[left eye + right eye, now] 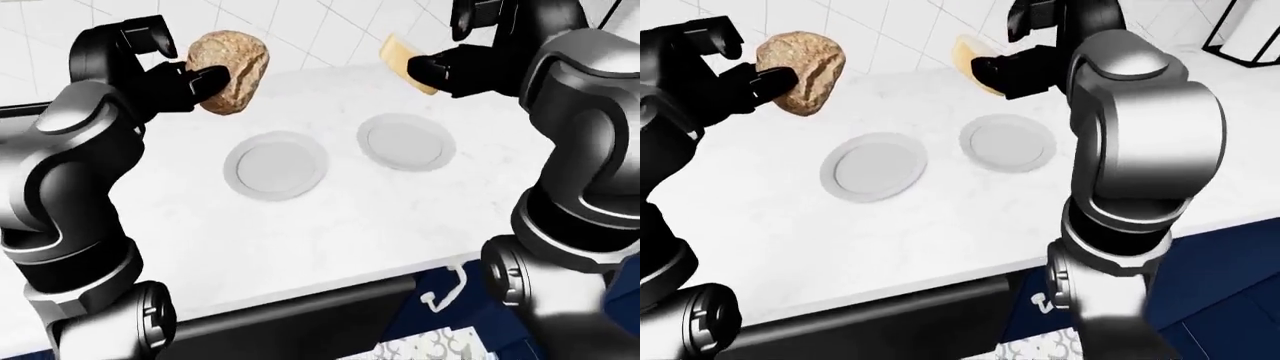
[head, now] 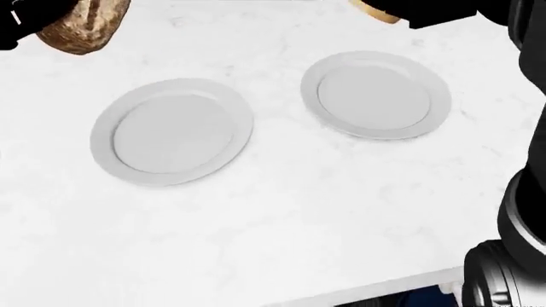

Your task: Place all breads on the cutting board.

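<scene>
Left robot hand (image 1: 190, 82) grips the loaf (image 1: 229, 71), right robot hand (image 1: 440, 69) pinches the slice (image 1: 405, 60), both above the bench (image 2: 281, 217). No cutting board visible. Risk: thin slice slips from the pinch, or either bread gets dropped on the plates (image 2: 171, 131) at 12 o'clock.

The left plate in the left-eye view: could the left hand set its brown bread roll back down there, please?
Probably yes: the left hand holds the brown bread roll up past the far left edge of the bare left plate, with nothing between them.
</scene>
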Robot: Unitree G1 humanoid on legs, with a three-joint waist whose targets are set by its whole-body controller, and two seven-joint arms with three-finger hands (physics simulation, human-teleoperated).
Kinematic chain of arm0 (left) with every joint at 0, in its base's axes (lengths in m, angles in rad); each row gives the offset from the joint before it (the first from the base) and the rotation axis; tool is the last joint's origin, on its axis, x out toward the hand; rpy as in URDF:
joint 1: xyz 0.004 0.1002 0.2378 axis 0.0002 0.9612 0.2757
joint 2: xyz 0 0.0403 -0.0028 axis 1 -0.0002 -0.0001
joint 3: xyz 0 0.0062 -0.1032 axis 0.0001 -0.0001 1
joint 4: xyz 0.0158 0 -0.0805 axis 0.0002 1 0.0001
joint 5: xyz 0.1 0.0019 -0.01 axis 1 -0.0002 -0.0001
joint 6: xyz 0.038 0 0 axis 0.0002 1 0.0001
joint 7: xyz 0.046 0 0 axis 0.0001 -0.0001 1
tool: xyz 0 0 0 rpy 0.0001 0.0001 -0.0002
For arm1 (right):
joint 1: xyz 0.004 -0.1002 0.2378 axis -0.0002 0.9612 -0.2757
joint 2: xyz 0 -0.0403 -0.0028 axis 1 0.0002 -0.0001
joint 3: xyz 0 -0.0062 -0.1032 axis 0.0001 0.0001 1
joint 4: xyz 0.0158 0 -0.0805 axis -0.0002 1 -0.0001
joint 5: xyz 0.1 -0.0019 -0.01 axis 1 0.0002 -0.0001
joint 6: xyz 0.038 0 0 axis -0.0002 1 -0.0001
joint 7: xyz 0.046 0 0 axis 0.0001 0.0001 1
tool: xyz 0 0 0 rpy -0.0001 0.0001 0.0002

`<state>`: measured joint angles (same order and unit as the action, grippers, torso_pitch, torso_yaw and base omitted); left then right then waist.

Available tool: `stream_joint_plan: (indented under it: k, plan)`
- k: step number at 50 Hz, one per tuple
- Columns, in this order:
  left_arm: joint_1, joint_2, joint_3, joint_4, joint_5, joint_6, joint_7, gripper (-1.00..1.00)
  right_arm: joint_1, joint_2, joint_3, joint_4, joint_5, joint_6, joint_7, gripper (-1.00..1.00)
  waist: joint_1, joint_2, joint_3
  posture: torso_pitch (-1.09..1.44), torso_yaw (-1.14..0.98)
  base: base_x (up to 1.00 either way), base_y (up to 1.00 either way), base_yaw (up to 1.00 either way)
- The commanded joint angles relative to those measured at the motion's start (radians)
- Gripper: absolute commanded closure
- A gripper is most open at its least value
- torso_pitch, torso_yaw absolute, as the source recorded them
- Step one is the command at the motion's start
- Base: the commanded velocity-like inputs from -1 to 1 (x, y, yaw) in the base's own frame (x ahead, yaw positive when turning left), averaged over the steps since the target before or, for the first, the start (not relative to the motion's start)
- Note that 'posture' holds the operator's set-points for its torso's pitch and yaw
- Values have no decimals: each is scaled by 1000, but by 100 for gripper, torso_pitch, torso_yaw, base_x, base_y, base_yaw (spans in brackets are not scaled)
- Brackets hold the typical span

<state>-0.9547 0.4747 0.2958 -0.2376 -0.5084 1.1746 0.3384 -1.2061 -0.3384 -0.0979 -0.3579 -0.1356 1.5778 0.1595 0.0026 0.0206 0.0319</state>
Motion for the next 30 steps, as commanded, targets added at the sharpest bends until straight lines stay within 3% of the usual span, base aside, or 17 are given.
stream_joint_plan:
  k: [1,3,5,8,9,15,17,19,20,27,28,30]
  plan:
    - [-43,16,11,-35,-11,-38,9,100,-39,-12,-12,-22,-4,-40,-6,100,-5,16,-43,0,0,-27,0,0]
    - [-45,20,10,-32,-19,-40,15,100,-44,-13,-13,-18,-1,-43,-7,100,-7,19,-44,0,0,-23,0,0]
    - [-38,22,11,-28,-23,-50,19,100,-44,-12,-12,-12,3,-53,-7,100,6,-4,6,0,0,0,0,0]
    - [-32,30,15,-26,-31,-55,25,100,-46,-10,-8,-5,5,-57,-10,100,16,-56,26,0,0,0,0,0]
    - [-33,31,15,-24,-34,-56,28,100,-49,-9,-6,3,5,-62,-11,100,12,-57,36,0,0,0,0,0]
    - [-28,36,12,-18,-45,-68,37,100,-56,-5,0,9,7,-65,-12,100,7,-44,5,0,0,0,0,0]
    - [-23,39,14,-23,-51,-65,41,100,-51,-2,-2,9,7,-67,-13,100,-3,-17,2,0,0,0,0,0]
    - [-21,38,10,-21,-54,-69,42,100,-49,2,0,6,8,-64,-13,100,-15,32,-2,0,0,0,0,0]
    - [-21,38,10,-22,-55,-70,43,100,-47,2,-1,4,9,-64,-12,100,-14,8,13,0,0,0,0,0]
    - [-20,37,7,-27,-63,-66,52,100,-36,2,-6,-4,11,-67,-17,100,-12,11,10,0,0,0,0,0]
    - [-19,38,8,-28,-64,-66,54,100,-37,4,-10,0,11,-70,-19,100,-6,16,-13,0,0,0,0,12]
    - [-24,40,8,-26,-66,-64,56,100,-44,6,-9,2,13,-65,-21,100,10,11,-10,0,0,0,0,69]
